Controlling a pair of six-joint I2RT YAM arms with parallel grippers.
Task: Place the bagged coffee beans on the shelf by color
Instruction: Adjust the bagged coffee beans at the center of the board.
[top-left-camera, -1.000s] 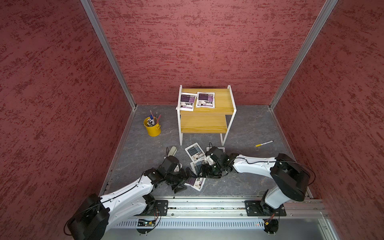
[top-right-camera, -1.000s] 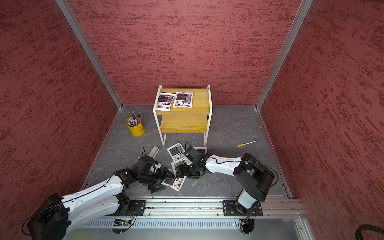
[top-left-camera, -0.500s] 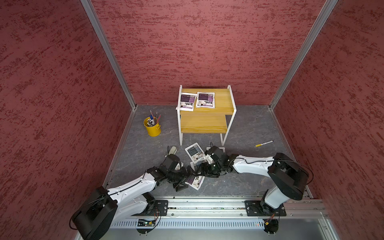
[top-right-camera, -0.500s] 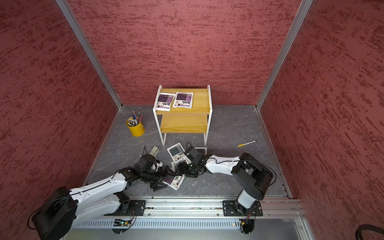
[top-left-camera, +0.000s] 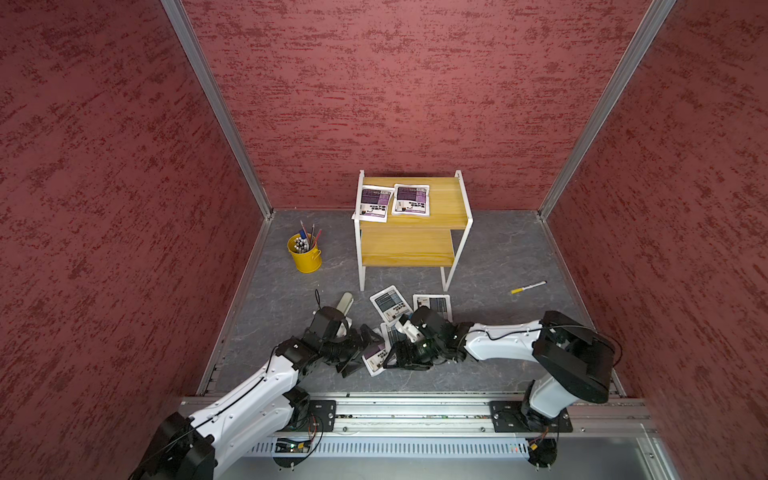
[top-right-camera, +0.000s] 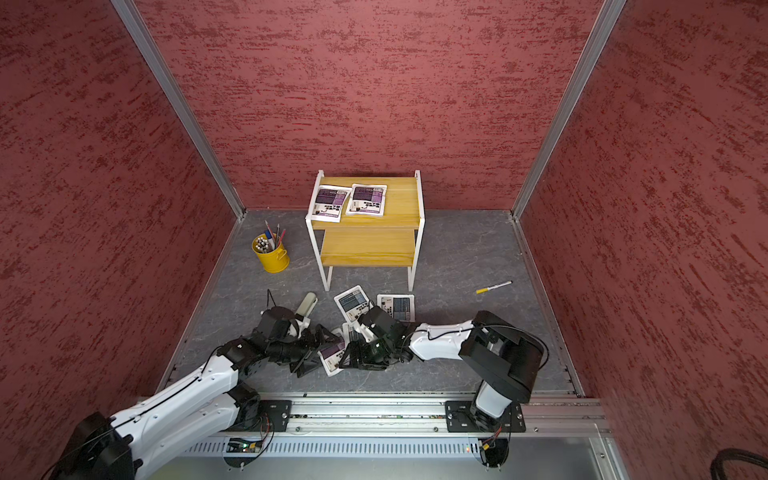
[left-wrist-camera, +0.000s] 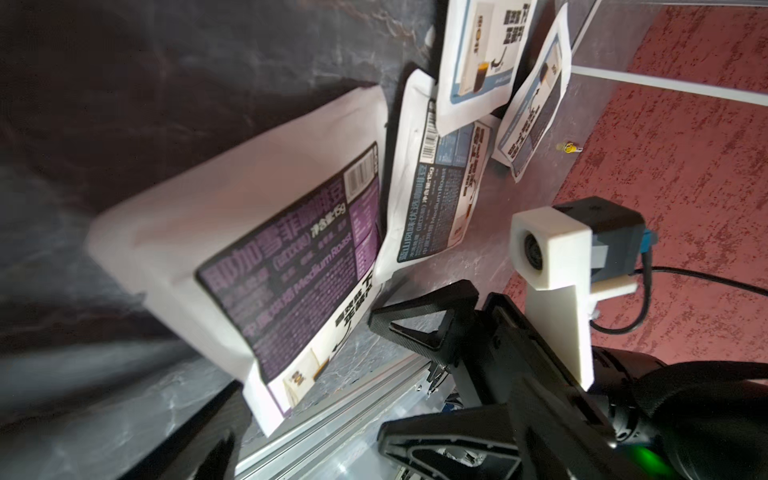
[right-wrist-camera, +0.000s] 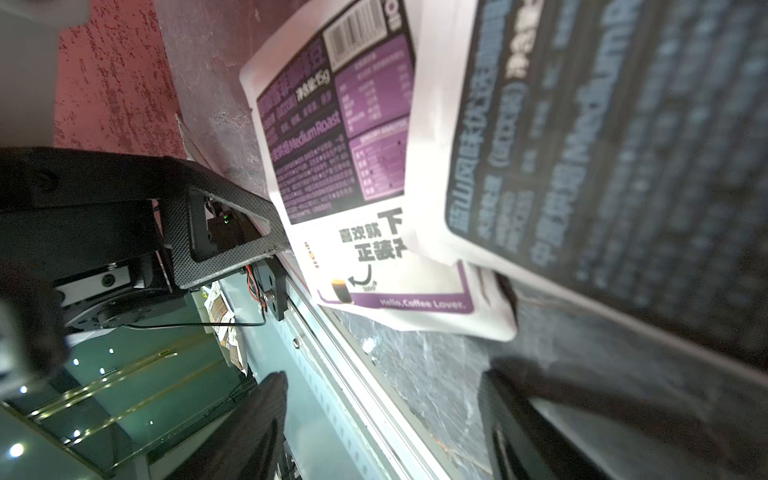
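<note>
Since a second ago the left arm has stretched further forward and the right tool (top-left-camera: 392, 355) has swung in toward it. The flat white pouch with the purple label (top-left-camera: 375, 355) between them has slid a little toward the left arm's side of the grey marbled tabletop (top-left-camera: 498, 249).

The left tool (top-left-camera: 360, 351) stands spread wide at that pouch's edge, gripping nothing we can see. Its own wrist view shows its fingers only as dark blurs at the frame's border, so we cannot tell whether they touch the pouch. The right tool is released too, its jaws apart with nothing between them. One fingertip (left-wrist-camera: 380, 320) sits just beside the pouch's printed end.

Half under the right arm lies a white pouch with a grey-blue label (top-left-camera: 390, 332). It is mostly covered in both top views and out of focus in the right wrist view. A second grey-blue pouch (top-left-camera: 388, 305) lies in full sight near the legs of the small white-framed shelf with yellow boards (top-left-camera: 407, 249). A third grey-blue pouch (top-left-camera: 434, 305) beside it is cut off along one edge by the right arm.

On the shelf's upper board rest two more purple-labelled pouches, the left one (top-left-camera: 372, 203) overhanging the frame and the right one (top-left-camera: 411, 200) flat beside it.
</note>
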